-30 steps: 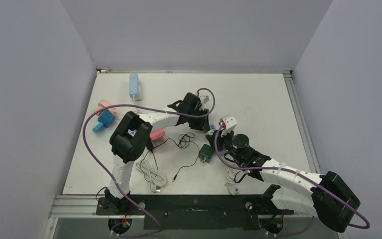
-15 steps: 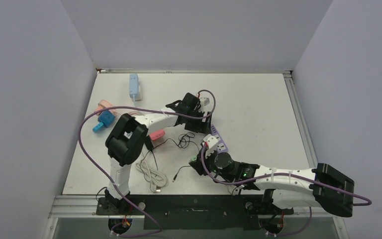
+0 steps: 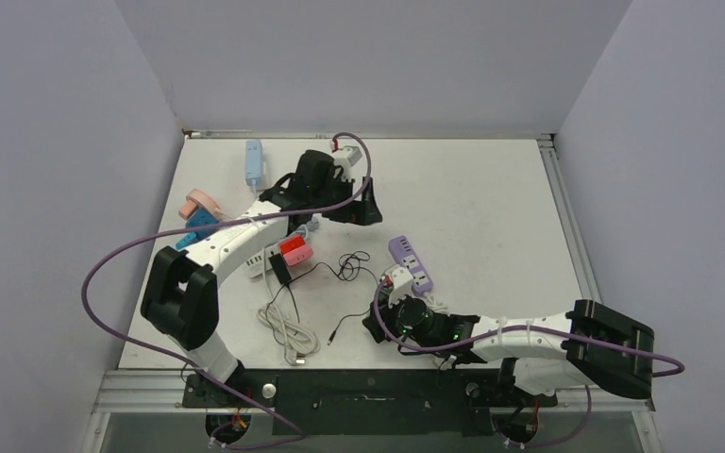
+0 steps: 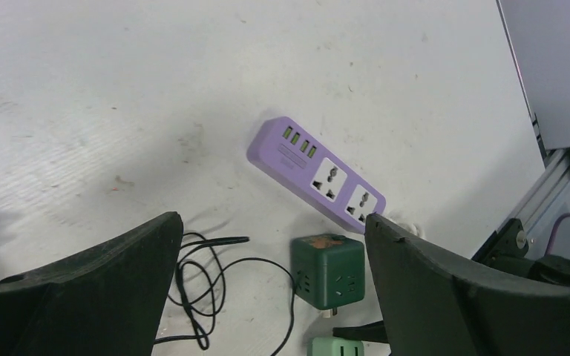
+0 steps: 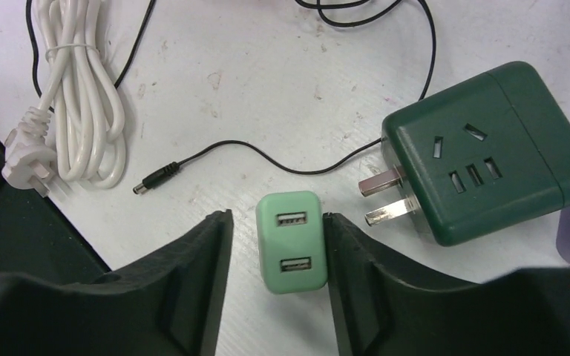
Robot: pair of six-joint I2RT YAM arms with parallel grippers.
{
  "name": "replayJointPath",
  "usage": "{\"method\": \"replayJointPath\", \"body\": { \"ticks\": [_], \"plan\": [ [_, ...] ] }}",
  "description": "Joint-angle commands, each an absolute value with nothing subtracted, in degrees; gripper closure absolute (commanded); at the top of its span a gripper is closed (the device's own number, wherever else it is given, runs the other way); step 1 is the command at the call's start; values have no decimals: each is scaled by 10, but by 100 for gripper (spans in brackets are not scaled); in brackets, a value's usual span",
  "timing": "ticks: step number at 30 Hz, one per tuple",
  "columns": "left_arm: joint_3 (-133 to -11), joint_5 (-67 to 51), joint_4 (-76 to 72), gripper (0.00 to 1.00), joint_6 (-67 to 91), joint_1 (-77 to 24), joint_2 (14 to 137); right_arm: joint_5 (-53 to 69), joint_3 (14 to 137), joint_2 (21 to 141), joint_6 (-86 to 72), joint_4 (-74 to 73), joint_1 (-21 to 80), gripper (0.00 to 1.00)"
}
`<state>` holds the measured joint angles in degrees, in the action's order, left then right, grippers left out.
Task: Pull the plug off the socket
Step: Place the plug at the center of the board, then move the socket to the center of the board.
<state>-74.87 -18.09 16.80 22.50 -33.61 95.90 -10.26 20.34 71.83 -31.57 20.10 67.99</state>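
Note:
The purple socket strip [image 3: 410,264] [image 4: 315,174] lies flat on the table with all its sockets bare. The light green USB plug [image 5: 292,241] [image 4: 335,347] lies on the table, apart from the strip. My right gripper [image 5: 276,216] [image 3: 387,311] stands open around the plug. One finger [image 5: 386,282] touches its side, and a gap shows at the other finger [image 5: 185,282]. My left gripper [image 4: 271,222] [image 3: 354,209] hangs wide open above the table, far from the strip, with nothing between its jaws.
A dark green cube adapter [image 5: 490,152] [image 4: 328,271] lies beside the plug, prongs toward it. A thin black wire with a barrel tip [image 5: 152,180] and a bundled white cable [image 5: 82,126] lie nearby. A light blue strip [image 3: 254,162], pink and blue adapters [image 3: 198,215] and a red one [image 3: 295,250] sit left.
My right gripper carried the light green plug from the purple strip toward the near edge and opened. My left gripper let go of the strip, opened wide and drew back to the far left.

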Motion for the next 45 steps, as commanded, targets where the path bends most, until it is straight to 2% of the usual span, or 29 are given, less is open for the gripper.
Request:
{"method": "replayJointPath", "body": {
  "ticks": [1,8,11,14,21,23,27,29,31,36,45],
  "plan": [
    [-737,-170,143,10,237,-302,921,-140,209,718,-326,217,686,48],
    [-739,-153,157,10,228,-287,896,-146,240,703,-314,172,694,35],
    [-744,-128,173,9,216,-284,881,-167,267,680,-307,124,707,26],
    [-745,-90,187,8,199,-280,861,-200,306,650,-296,81,724,17],
    [-721,-41,188,3,180,-271,821,-317,402,635,-228,-40,706,4],
    [-712,-39,188,3,178,-270,816,-309,422,638,-213,-60,664,2],
    [-710,-39,192,3,177,-269,818,-201,449,661,-199,-78,540,0],
    [-712,-40,194,3,178,-268,819,-158,454,684,-180,-76,491,7],
    [-711,-40,193,3,178,-267,817,-102,460,720,-153,-75,440,9],
    [-707,-27,190,3,174,-267,813,-38,489,809,-106,-84,404,10],
    [-706,-42,188,3,179,-267,817,-41,526,926,-84,-57,390,6]
  ]
}}
